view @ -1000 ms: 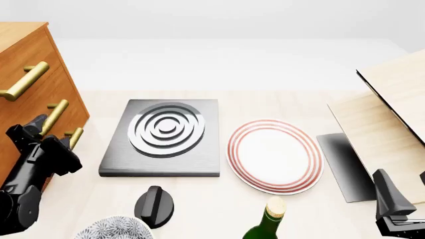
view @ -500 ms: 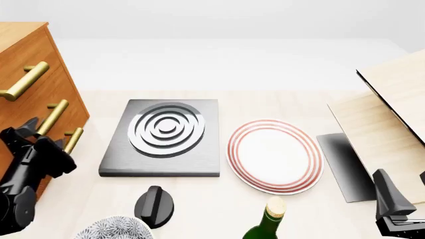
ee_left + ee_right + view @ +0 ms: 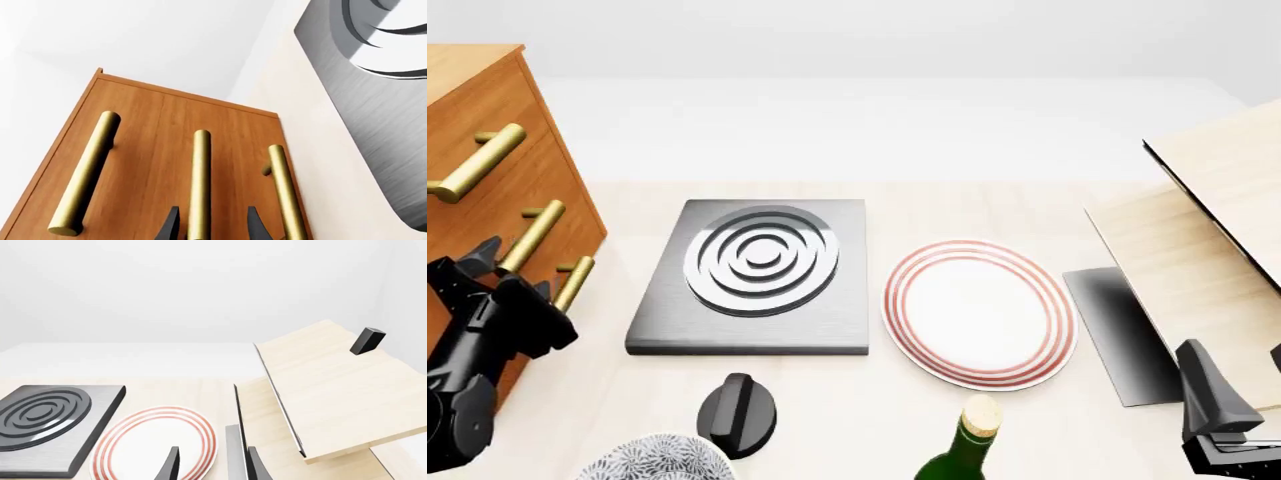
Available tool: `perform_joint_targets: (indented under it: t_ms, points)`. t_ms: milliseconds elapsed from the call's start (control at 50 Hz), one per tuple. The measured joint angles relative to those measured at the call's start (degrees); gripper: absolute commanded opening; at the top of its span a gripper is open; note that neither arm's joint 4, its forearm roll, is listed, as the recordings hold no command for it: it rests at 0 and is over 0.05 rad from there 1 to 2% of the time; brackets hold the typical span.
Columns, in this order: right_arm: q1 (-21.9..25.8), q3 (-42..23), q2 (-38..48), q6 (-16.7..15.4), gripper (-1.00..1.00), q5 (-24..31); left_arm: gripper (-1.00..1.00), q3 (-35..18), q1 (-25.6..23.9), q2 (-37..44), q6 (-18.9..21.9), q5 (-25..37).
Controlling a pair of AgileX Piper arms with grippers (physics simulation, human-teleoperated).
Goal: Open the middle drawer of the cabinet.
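Observation:
The orange-brown cabinet (image 3: 487,120) stands at the table's left edge with three brass bar handles. All its drawer fronts look flush. The middle drawer (image 3: 567,200) carries the second handle (image 3: 531,235). My left gripper (image 3: 514,268) is open at that handle's lower end. In the left wrist view its two dark fingertips (image 3: 170,225) straddle the middle handle (image 3: 199,180) without closing on it, against the cabinet (image 3: 153,125) front. My right gripper (image 3: 1217,425) rests low at the front right. It is open (image 3: 212,467) with nothing between its fingers.
A grey slab with raised rings (image 3: 754,270) lies beside the cabinet, and a red-rimmed white plate (image 3: 981,310) to its right. A black knob (image 3: 741,410), a patterned bowl (image 3: 654,462) and a green bottle (image 3: 968,445) sit near the front edge. Tilted wooden boards (image 3: 1214,200) fill the right side.
The left gripper has shifted left toward the cabinet and slightly down, bringing its fingers around the middle handle. The right arm has not moved.

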Motion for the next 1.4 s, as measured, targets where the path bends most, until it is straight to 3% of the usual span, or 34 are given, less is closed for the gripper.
perform_joint_targets:
  t_ms: [140,160,1400]
  points:
    - [0.0,0.0,0.0,0.0,1.0,0.0,1.0,0.02,0.13,0.05,0.08,0.0]
    - [0.0,0.0,0.0,0.0,1.0,0.0,-1.0,0.02,0.14,0.05,0.07,0.0]
    - [0.0,0.0,0.0,0.0,1.0,0.0,-1.0,-0.01,-2.35,-1.94,4.38,0.0]
